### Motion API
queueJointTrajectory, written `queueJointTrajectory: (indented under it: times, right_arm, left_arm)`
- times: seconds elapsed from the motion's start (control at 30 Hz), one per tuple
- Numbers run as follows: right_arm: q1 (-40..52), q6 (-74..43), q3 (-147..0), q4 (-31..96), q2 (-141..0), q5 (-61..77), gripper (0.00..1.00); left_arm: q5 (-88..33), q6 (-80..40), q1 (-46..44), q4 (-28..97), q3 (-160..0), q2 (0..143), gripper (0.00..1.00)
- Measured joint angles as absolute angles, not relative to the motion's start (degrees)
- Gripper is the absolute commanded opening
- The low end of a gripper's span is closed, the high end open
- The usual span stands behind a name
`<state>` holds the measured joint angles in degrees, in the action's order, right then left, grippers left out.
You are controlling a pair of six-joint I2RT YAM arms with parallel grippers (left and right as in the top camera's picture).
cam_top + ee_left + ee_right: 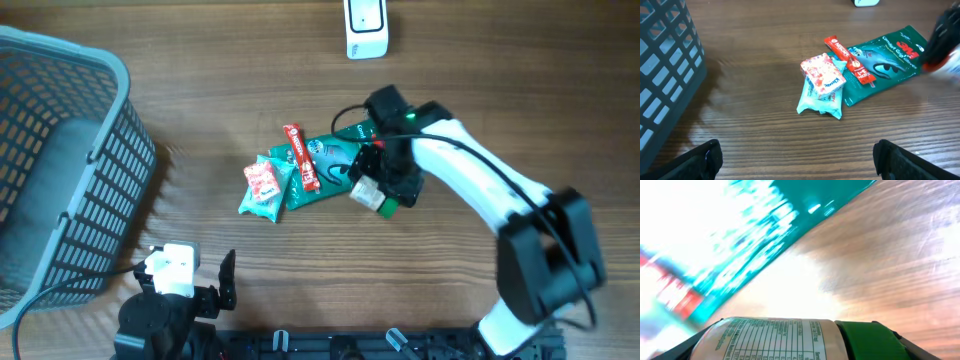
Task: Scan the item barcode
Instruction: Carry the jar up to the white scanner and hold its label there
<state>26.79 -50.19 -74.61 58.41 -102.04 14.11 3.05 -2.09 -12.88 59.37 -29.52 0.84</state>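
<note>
Overhead, the right end effector [384, 180] holds the green-capped bottle [373, 196] above the bench [250, 90] beside the packet pile [295, 178], well apart from the scanner [365, 28]. The left wrist view shows the left end effector [797, 150] spread wide, holding nothing. In the right wrist view the bottle lies crosswise between the jaws, held by them

basket [95, 190] left | packets [300, 182] centre | bottle [372, 195] right of packets
</note>
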Motion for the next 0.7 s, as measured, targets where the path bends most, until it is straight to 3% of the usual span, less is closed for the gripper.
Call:
queueJointTrajectory:
  times: [0.1,0.3,0.7]
  right_arm:
    - [26.85,-46.94,-75.18,63.96,-94.83,20.47,0.71]
    - [26.96,-43.57,-75.48,78.70,-93.14,28.53,0.72]
    - [26.96,-43.18,-75.48,79.35,-93.14,31.53,0.75]
  left_arm:
    - [3.03,-2.09,-12.88,59.37,-29.52,0.84,1.00]
    - [3.05,-2.09,-12.88,59.37,-29.52,0.84,1.00]
    - [3.05,-2.09,-12.88,59.37,-29.52,0.84,1.00]
